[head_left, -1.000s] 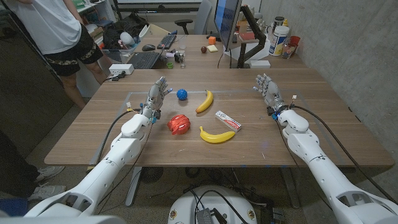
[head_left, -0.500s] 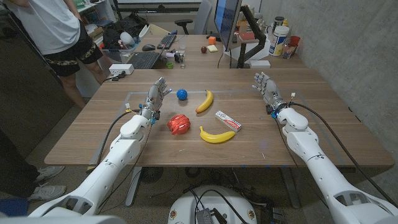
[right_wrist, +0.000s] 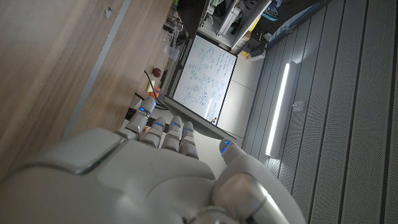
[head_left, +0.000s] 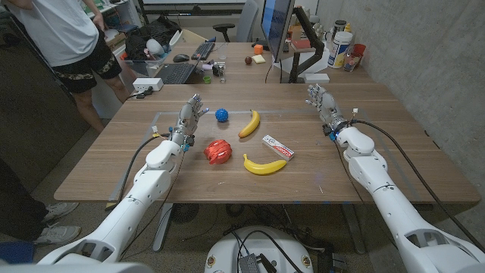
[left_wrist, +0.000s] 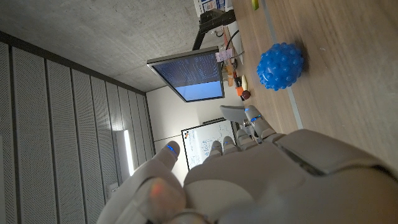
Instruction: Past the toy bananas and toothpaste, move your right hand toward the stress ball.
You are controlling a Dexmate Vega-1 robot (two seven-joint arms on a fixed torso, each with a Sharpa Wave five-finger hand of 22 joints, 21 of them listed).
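Right hand (head_left: 321,106) shifted slightly toward table centre since earlier frame; fingers apart, holding nothing. Left hand (head_left: 189,120) likewise spread, empty. Stress ball (head_left: 221,115) beyond bananas (head_left: 249,123) and toothpaste (head_left: 277,147), well apart from right hand. Reach barely begun.

Matt wood-grain table (head_left: 114,163), knobbly blue stress ball (head_left: 221,115), glossy yellow plastic bananas (head_left: 264,164), smooth grey plastic robot hand (head_left: 320,102)
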